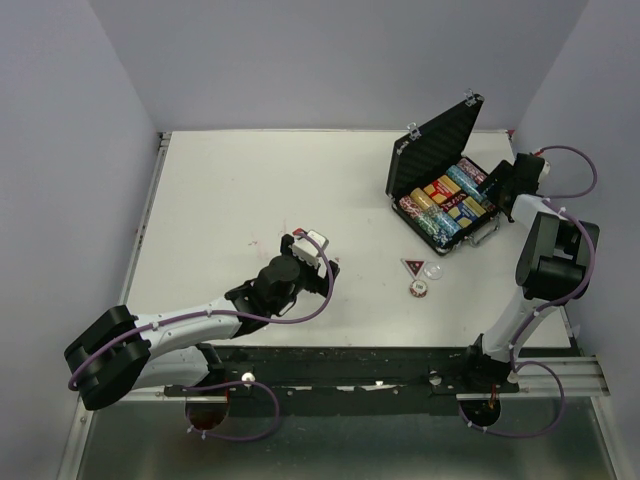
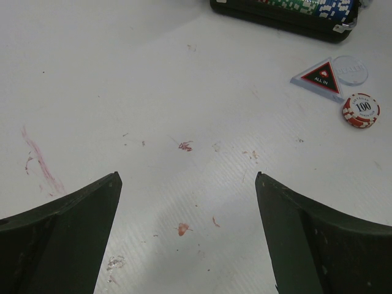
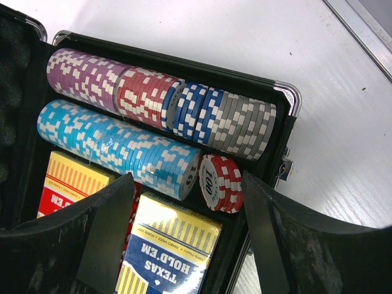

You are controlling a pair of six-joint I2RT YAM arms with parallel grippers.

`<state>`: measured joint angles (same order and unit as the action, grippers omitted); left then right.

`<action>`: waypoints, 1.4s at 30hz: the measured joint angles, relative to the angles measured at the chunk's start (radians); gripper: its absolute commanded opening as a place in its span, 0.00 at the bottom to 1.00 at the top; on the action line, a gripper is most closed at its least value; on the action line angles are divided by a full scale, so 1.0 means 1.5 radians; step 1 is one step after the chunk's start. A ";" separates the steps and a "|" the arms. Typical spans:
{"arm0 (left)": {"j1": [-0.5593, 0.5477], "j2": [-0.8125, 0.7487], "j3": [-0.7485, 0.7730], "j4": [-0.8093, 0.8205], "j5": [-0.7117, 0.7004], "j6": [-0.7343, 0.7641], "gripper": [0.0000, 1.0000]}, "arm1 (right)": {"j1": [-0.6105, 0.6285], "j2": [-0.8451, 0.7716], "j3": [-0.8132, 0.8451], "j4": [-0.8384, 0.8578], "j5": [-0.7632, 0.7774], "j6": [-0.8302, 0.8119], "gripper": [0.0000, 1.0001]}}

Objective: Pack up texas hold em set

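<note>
The black ribbed case (image 1: 435, 140) stands open at the back right, its tray holding multicoloured chip rows (image 1: 440, 205). My right gripper (image 1: 497, 190) hovers over the tray's right end. In the right wrist view it (image 3: 188, 176) is open above a yellow-and-blue card deck (image 3: 168, 251). A small red 100 chip stack (image 3: 220, 182) lies in the slot just inside the right finger, beside the light blue chip row (image 3: 116, 144). On the table lie the dark triangular marker (image 1: 412, 266), the clear disc (image 1: 433, 270) and a red chip stack (image 1: 420, 289). My left gripper (image 1: 310, 245) rests open and empty at mid-table.
The left wrist view shows the left gripper (image 2: 187, 177) above stained white table, with the marker (image 2: 321, 78), disc (image 2: 350, 69) and red stack (image 2: 361, 110) ahead to the right and the case (image 2: 288, 12) beyond. A second card deck (image 3: 67, 187) sits left in the tray. The table's right edge (image 1: 565, 300) runs near the right arm.
</note>
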<state>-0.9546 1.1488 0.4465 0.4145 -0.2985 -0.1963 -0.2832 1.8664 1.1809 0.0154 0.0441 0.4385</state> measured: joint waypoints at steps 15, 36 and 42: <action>0.000 0.000 0.000 0.000 0.000 0.000 0.99 | 0.011 0.012 0.015 -0.010 -0.008 -0.015 0.78; 0.000 0.010 0.002 0.000 0.000 0.000 0.99 | 0.012 0.016 0.017 0.027 -0.078 -0.011 0.77; 0.000 0.010 0.002 0.000 0.000 0.000 0.99 | 0.014 0.014 0.015 0.031 -0.076 -0.008 0.77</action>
<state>-0.9546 1.1637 0.4488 0.4145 -0.2989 -0.1963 -0.2626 1.8877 1.2030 0.0616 -0.0704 0.4263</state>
